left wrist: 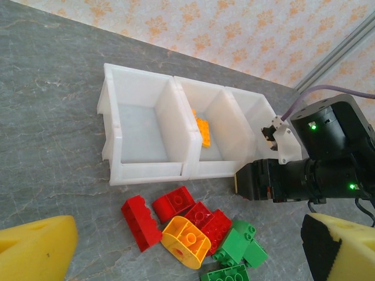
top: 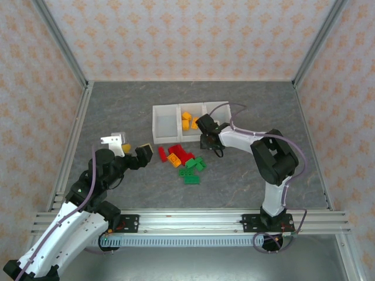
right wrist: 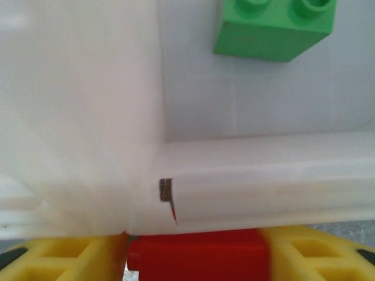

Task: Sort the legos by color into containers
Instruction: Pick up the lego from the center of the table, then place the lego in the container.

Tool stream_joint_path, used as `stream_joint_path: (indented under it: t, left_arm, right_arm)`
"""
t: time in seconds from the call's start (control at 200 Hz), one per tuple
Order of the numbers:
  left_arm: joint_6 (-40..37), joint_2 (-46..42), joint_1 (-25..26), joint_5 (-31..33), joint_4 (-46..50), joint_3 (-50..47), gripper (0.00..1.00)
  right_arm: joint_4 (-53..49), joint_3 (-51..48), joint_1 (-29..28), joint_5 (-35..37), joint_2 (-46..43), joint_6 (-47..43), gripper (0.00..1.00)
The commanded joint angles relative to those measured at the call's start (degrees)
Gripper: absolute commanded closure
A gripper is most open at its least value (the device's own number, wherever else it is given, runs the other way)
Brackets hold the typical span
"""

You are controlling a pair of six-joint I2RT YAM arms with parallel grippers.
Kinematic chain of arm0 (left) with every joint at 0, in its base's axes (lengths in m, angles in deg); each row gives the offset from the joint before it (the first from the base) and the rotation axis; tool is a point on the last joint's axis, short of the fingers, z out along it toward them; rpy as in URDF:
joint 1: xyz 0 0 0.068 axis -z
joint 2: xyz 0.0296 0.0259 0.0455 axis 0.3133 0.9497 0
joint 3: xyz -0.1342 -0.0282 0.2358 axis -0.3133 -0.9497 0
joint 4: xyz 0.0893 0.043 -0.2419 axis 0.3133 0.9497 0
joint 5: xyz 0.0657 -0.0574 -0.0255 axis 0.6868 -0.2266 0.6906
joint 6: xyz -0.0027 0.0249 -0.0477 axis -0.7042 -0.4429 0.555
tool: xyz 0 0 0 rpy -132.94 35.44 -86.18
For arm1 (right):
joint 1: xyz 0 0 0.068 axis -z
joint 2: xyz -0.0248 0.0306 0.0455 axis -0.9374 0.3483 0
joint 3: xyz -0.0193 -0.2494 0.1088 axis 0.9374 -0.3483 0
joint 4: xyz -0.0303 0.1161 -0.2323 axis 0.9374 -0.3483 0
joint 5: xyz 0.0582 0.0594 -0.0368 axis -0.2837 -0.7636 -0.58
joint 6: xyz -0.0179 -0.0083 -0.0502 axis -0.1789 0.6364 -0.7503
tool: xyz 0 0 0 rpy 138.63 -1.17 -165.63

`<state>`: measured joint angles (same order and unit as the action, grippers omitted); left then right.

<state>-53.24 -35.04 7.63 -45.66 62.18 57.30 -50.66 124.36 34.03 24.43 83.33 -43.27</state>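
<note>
The containers (top: 164,124) form a white three-bin tray at the table's middle. Orange bricks (left wrist: 202,130) lie in the middle bin, and a green brick (right wrist: 274,28) lies in the right one. My right gripper (right wrist: 196,257) is closing on a red brick (right wrist: 199,254), just in front of the tray's near wall where the middle and right bins meet (top: 205,142). The loose legos lie in front of the tray: red ones (left wrist: 140,221), an orange arch piece (left wrist: 186,241) and green ones (left wrist: 237,246). My left gripper (top: 136,153) hovers open to their left, its yellow fingers (left wrist: 35,249) holding nothing.
Aluminium posts and patterned walls enclose the grey table (top: 117,111). A rail (top: 187,222) runs along the near edge. The right arm (top: 272,158) bends in from the right, with its cable looping over the tray's right bin.
</note>
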Motion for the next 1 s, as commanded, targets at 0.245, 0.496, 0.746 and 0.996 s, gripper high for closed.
stream_joint_path:
  t: [0.245, 0.496, 0.746, 0.996]
  left_arm:
    - [-1.41, -0.47, 0.37, -0.94, -2.1, -0.5, 0.01]
    - [-1.42, -0.9, 0.39, -0.9, -2.18, -0.47, 0.01]
    - [-1.41, -1.77, 0.37, -0.65, -2.01, -0.48, 0.01]
    - [-1.32, -3.44, 0.35, 0.04, -2.01, -0.56, 0.01]
  right_arm:
    - [-8.37, 4.5, -5.49, 6.98, -4.5, 0.13, 0.68]
    - [-8.46, 11.85, -8.24, 2.16, -10.27, 1.18, 0.71]
    - [-2.35, 25.44, -8.26, -7.0, -1.71, -1.33, 0.72]
    - [-3.92, 42.52, -8.26, -10.34, 12.93, -1.11, 0.66]
